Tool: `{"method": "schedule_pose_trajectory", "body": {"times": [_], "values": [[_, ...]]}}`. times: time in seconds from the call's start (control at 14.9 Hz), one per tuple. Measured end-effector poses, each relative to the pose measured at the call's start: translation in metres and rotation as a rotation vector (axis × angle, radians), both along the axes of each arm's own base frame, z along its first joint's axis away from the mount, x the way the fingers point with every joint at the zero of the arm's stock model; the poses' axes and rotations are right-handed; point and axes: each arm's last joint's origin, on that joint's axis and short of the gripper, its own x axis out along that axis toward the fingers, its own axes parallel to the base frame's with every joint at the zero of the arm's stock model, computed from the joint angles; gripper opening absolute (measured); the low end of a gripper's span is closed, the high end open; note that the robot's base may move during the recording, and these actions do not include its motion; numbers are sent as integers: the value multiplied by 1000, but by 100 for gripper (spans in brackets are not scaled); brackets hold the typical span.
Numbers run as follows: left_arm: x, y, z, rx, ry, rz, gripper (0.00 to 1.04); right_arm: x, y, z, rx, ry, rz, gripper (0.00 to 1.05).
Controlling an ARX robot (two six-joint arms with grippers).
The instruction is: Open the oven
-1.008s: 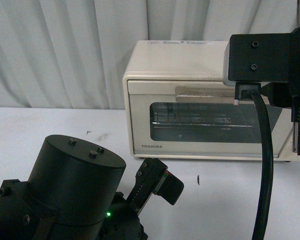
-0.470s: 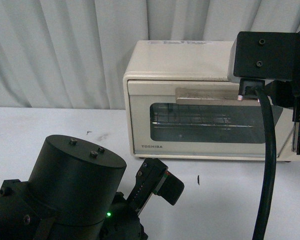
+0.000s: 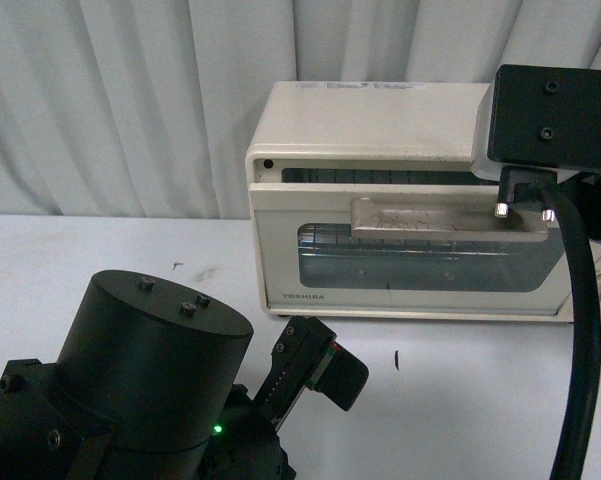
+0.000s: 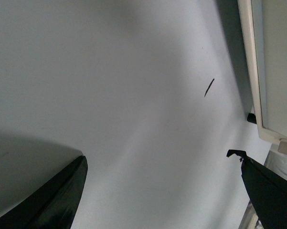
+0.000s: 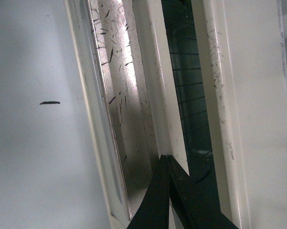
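A white pleated curtain point(image 3: 110, 100) closes the background, and a white table point(image 3: 100, 250) fills the front. The cream-white boxy toaster oven point(image 3: 380, 130) stands at the back of the table, right of centre, i.e. before the right arm. Its glass window door point(image 3: 420, 270) is tilted out at the top, w/ a dark gap above it, so the opening is begun but not complete.

The right gripper point(image 5: 166, 160) has its two black fingers closed tip to tip, w/ nothing visible btw. them. It sits in the slot behind the beige flat bar handle point(image 3: 430, 220). The left gripper point(image 4: 158, 155) is spread wide over bare table and holds nothing.

In my judgement the oven is prob. light, so it can slide if pulled hard. The handle looks stiff & smooth, and the best place to hook is near its middle. The glass is fragile, so no pressing on it. The hinge seems to be at the bottom: pull out & down, slowly.
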Motion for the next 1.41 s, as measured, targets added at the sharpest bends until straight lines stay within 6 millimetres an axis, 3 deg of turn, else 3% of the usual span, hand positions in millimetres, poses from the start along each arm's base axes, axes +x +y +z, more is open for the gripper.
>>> {"method": "schedule_pose_trajectory", "body": {"times": [0.27,0.54,0.74,1.01,1.21,1.41], "values": [[0,0,0,0,0,0,98,-18,-1,-4,3,118,13,2],[-1,0,-1,5,0,-7,98,-42,-2,-23,-45,333,34,2],[-1,0,0,4,-2,-6,98,-42,-8,-3,-29,287,19,2],[-1,0,0,4,-2,-6,98,-44,-15,49,4,146,46,2],[-1,0,0,4,-2,-6,98,-48,-16,97,33,-8,64,37],[-1,0,0,4,-2,-6,98,-49,-16,99,35,-10,66,77]]}}
